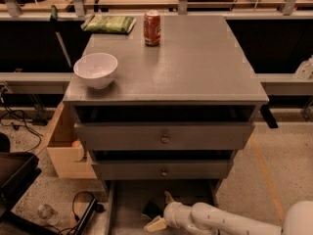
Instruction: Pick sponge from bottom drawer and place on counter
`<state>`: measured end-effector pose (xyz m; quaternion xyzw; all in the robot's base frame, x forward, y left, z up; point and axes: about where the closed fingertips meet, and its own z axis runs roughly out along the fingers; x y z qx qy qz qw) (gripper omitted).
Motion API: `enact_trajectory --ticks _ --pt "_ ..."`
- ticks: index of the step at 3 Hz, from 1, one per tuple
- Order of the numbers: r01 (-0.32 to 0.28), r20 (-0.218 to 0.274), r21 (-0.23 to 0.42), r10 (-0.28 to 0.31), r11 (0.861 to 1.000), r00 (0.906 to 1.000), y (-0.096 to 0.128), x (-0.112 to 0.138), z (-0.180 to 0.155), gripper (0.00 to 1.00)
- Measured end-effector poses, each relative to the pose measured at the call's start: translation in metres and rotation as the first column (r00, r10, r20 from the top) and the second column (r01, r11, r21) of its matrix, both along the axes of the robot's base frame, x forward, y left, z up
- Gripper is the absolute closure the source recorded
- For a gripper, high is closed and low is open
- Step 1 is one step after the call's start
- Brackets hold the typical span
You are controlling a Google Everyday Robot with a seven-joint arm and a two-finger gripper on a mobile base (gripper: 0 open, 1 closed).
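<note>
Down in the bottom drawer (129,199), the gripper (159,212) stands with fingers spread, seemingly one on each side of the dark sponge (149,209). It should centre itself and lower fully before closing, then lift clear of the drawer fronts (164,138) toward the counter (195,62)

One each: bowl (96,69), can (152,28), packet (108,24), sponge (149,209), end effector (162,211) over bottom drawer (127,199).
</note>
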<state>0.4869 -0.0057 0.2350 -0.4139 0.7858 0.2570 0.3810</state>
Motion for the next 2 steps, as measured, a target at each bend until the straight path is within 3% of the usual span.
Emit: enact_trajectory --ticks 1,2 --pt "-0.022 -0.004 -0.022 0.022 1.000 0.9998 0.011 0.018 -0.032 0.00" --pt "-0.072 -0.004 -0.112 0.071 0.991 0.9974 0.021 0.025 -0.070 0.00"
